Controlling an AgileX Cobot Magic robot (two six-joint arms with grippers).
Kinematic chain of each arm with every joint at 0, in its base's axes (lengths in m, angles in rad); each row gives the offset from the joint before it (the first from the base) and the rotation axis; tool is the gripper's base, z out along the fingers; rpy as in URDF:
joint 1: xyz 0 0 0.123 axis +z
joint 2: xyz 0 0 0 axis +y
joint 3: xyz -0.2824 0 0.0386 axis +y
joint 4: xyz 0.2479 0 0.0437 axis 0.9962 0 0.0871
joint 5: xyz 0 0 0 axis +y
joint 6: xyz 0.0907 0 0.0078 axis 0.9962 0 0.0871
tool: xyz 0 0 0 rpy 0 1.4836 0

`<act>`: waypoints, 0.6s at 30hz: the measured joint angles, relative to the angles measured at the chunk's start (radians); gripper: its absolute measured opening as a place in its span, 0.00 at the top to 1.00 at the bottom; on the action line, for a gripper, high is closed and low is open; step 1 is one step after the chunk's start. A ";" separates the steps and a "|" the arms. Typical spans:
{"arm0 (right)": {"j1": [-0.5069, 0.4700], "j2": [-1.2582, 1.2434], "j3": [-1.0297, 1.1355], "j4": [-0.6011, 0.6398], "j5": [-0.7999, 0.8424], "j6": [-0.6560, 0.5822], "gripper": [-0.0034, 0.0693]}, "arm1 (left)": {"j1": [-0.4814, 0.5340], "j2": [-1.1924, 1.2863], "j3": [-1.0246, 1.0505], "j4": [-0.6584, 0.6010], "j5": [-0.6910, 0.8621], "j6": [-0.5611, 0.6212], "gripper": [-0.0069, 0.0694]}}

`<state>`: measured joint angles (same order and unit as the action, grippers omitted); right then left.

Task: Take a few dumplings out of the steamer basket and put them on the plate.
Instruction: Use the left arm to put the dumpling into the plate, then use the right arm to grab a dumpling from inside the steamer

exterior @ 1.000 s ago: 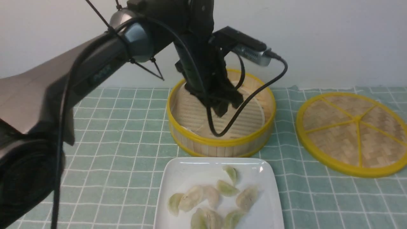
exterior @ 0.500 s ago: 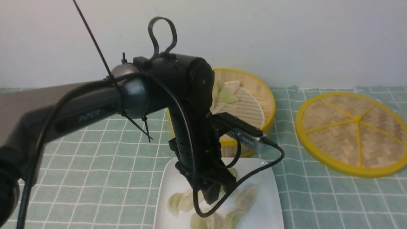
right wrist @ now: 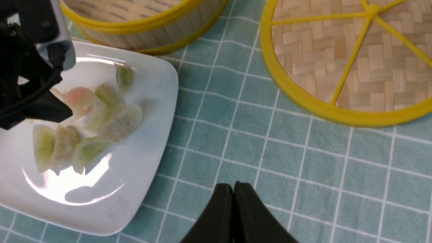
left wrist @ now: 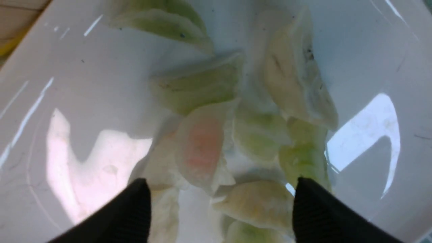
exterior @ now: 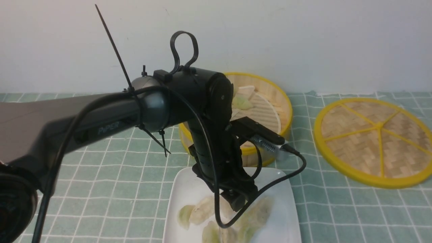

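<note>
The left fingers [left wrist: 131, 212] are spread wide with nothing between them, low over the small pale green and whitish crescent dumplings [left wrist: 202, 148] heaped on the glossy white square plate [exterior: 184, 189]. Lifting carelessly could catch that soft, probably sticky pile and drag one over the rim onto the green-checked counter [right wrist: 270, 152]. More lie at the back of the round yellow-rimmed bamboo steamer basket [exterior: 270, 89], whose wall the arm's dangling black cable [exterior: 305, 164] might snag on a return reach; the right fingers [right wrist: 224, 216] hang pressed together, empty.
</note>
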<state>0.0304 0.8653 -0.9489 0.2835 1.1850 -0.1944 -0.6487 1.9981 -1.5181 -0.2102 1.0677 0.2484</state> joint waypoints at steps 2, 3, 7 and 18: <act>0.000 0.000 0.001 0.006 -0.016 0.000 0.97 | 0.000 0.000 0.000 0.000 -0.001 0.000 0.14; 0.000 0.000 0.001 0.008 -0.018 0.000 0.97 | 0.000 0.000 0.000 0.000 -0.001 0.000 0.13; 0.000 0.000 0.002 0.039 -0.046 -0.028 0.97 | 0.000 0.000 0.000 0.015 -0.001 -0.037 0.08; 0.000 -0.063 -0.063 0.093 -0.093 -0.114 0.97 | 0.000 -0.255 -0.040 0.164 0.048 -0.159 0.86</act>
<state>0.0304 0.8021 -1.0123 0.3769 1.0921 -0.3084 -0.6490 1.7435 -1.5584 -0.0466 1.1159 0.0898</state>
